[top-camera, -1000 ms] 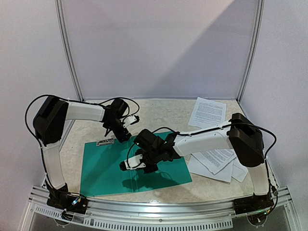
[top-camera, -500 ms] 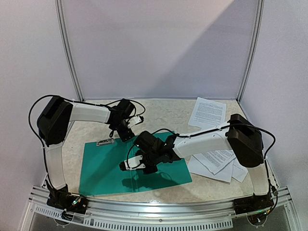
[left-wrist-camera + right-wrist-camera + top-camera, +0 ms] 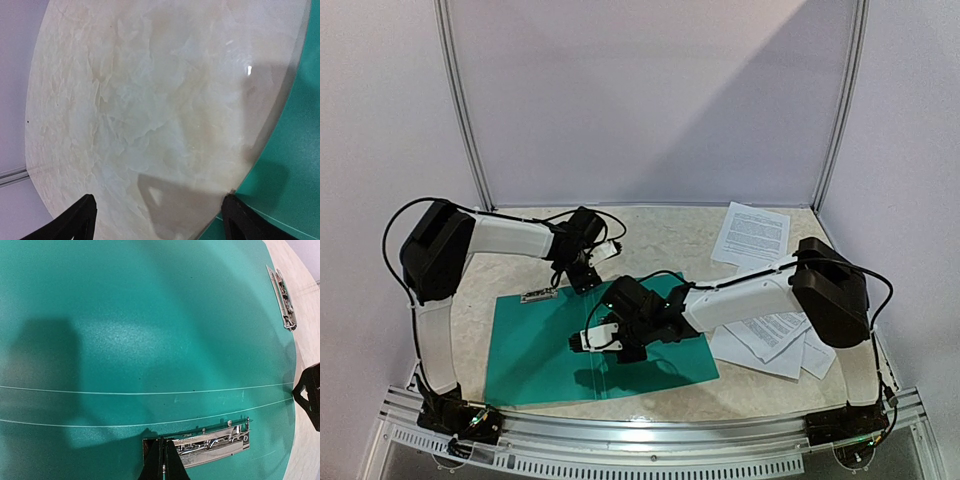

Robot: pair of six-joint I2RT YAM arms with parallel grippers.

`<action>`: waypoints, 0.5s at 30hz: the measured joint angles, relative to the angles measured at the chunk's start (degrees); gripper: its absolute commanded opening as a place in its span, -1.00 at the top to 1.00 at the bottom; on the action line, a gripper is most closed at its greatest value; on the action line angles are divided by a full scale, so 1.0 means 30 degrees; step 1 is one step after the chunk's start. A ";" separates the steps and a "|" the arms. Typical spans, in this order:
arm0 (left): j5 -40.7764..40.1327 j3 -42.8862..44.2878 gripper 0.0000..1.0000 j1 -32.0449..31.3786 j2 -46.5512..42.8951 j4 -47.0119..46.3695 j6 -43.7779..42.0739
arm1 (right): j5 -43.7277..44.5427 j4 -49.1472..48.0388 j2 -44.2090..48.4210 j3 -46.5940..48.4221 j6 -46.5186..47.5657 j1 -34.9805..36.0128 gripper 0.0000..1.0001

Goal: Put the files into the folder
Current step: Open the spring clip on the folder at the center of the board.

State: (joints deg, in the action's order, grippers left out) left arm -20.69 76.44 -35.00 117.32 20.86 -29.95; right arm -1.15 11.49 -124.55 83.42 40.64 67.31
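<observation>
Over the folder (image 3: 540, 350), right jaws sit shut at its clip (image 3: 210, 442) — left jaws gape empty — files (image 3: 752, 233) illegible.

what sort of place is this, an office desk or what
Probably a robot test booth, not an office: plain white wall panels and silver metal posts enclose a beige marble-patterned tabletop, with a slotted aluminium rail along its near edge.

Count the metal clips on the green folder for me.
2. One clip lies on the folder at the right gripper's shut fingertips; the other clip sits along the folder's edge, farther off. No others show.
</observation>
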 measured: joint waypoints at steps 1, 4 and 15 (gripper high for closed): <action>-0.0036 0.0000 -0.80 -0.0015 0.0007 -0.0022 -0.0015 | 0.0015 -0.0066 0.0015 -0.0044 -0.0066 -0.0015 0.99; -0.0204 0.0000 -0.81 -0.0029 0.0036 -0.0102 -0.0029 | 0.0022 -0.0029 0.0015 -0.0022 -0.0219 -0.0066 1.00; -0.0925 -0.0058 -0.82 -0.0248 0.0153 -0.0408 -0.0073 | 0.0714 0.1049 -0.0233 0.0554 -0.0612 0.0044 1.00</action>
State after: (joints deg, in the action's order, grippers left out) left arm -23.46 76.27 -35.75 117.78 19.64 -30.17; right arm 0.99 14.63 -125.25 85.08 38.81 67.44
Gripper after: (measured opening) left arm 0.907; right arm 0.007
